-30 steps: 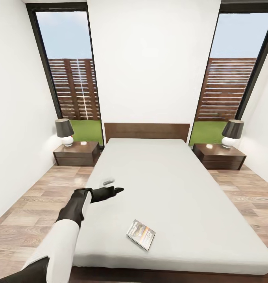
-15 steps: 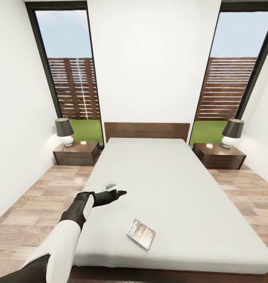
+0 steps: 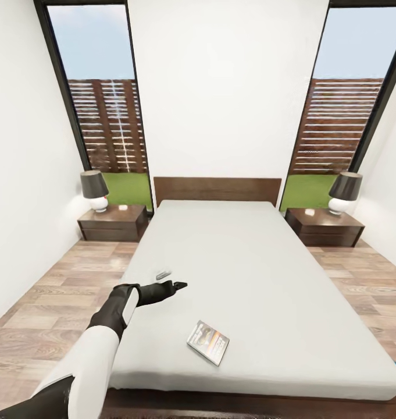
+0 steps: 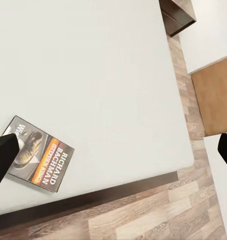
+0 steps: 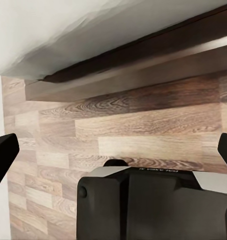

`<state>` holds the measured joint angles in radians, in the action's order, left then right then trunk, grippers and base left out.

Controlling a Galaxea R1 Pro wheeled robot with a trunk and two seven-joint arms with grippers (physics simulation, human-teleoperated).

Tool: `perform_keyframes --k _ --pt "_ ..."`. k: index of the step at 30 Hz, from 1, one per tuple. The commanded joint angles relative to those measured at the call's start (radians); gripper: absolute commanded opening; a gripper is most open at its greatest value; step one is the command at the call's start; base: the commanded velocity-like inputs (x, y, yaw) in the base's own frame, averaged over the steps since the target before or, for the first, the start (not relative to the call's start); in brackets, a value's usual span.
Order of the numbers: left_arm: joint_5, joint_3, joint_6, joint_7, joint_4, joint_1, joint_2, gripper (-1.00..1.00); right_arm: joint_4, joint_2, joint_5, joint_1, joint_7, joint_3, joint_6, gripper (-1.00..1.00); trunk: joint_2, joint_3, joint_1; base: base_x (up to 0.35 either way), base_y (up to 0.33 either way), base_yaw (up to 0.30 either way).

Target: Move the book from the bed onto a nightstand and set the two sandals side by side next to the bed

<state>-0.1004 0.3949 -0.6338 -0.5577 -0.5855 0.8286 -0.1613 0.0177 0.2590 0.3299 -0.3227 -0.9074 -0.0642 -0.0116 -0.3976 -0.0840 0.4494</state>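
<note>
Hovering over the bed [image 3: 250, 256] at lower left of frame, the left gripper [image 3: 177, 286] has its fingers spread apart. The book [image 3: 207, 342] lies at lower centre; the right gripper [image 5: 113, 150] is also spread, above the floor [image 5: 143, 130].

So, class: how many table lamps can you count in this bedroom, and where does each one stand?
2. One lamp stands on the nightstand left of the bed; the other lamp stands on the nightstand right of it. None seems hidden.
</note>
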Motion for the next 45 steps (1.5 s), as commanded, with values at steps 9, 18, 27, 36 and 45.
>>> perform_keyframes --k 9,18,27,36,45 --pt "-0.01 0.01 -0.006 -0.008 -0.002 0.001 -0.001 1.0 -0.001 0.0 -0.005 -0.001 -0.002 -0.006 -0.002 1.0 -0.002 -0.017 0.001 0.0 0.0 0.0" --pt "-0.01 0.012 -0.006 -0.008 -0.001 0.001 -0.001 1.0 -0.001 0.0 -0.005 -0.001 -0.002 -0.006 -0.002 1.0 -0.002 -0.031 0.001 0.0 0.0 0.0" --pt "-0.01 0.012 -0.006 -0.008 -0.002 0.001 -0.001 1.0 -0.001 0.0 -0.005 -0.001 -0.002 -0.006 -0.002 1.0 -0.002 -0.045 0.001 0.0 0.0 0.0" --pt "-0.01 0.01 -0.006 -0.008 0.001 0.001 -0.002 1.0 -0.001 0.0 -0.004 -0.001 -0.003 -0.006 -0.001 1.0 -0.002 -0.059 0.001 0.0 0.0 0.0" --pt "-0.01 0.009 -0.006 -0.008 0.001 0.001 -0.004 1.0 -0.001 0.0 -0.005 -0.001 -0.002 -0.006 -0.002 1.0 -0.002 -0.073 0.001 0.0 0.0 0.0"
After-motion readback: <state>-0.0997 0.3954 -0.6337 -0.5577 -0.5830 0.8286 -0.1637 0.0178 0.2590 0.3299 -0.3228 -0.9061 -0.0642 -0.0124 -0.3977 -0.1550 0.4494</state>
